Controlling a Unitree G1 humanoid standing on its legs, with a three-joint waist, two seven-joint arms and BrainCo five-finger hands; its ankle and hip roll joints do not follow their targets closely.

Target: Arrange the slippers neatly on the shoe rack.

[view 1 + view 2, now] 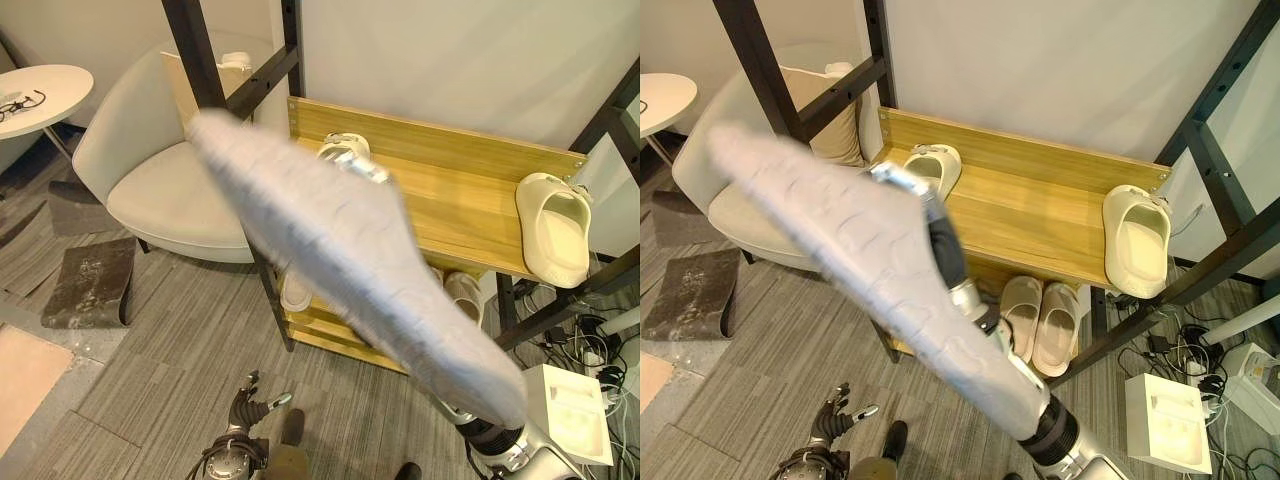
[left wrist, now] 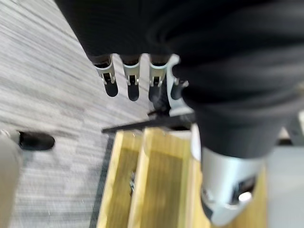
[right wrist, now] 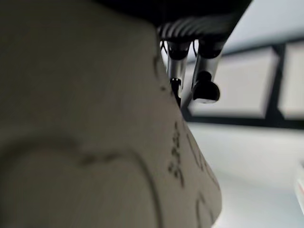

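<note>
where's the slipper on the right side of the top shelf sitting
In the left eye view the cream slipper lies at the right end of the top wooden shelf, by the rack's black frame post, well apart from the other slipper.

1. My head cams (left + right eye) sit high, angled down onto the shoe rack (image 1: 455, 190) and the grey floor (image 1: 170, 350) in front of it.
2. Both eyes share the top shelf (image 1: 1040, 215), the cream slipper (image 1: 1137, 240) at its right end, the chair (image 1: 160, 190) to the left. The right eye sits slightly to one side, so it also catches the pair on the lower shelf (image 1: 1042, 322).
3. A pale slipper (image 1: 350, 250) is v. close to both eye cams, crossing each view diagonally.
4. Left wrist cam looks along my left hand (image 2: 137, 80), down at wooden slats and floor.
5. Right wrist cam is pressed v. near that pale slipper, my right hand (image 3: 190, 61) just past it.
</note>
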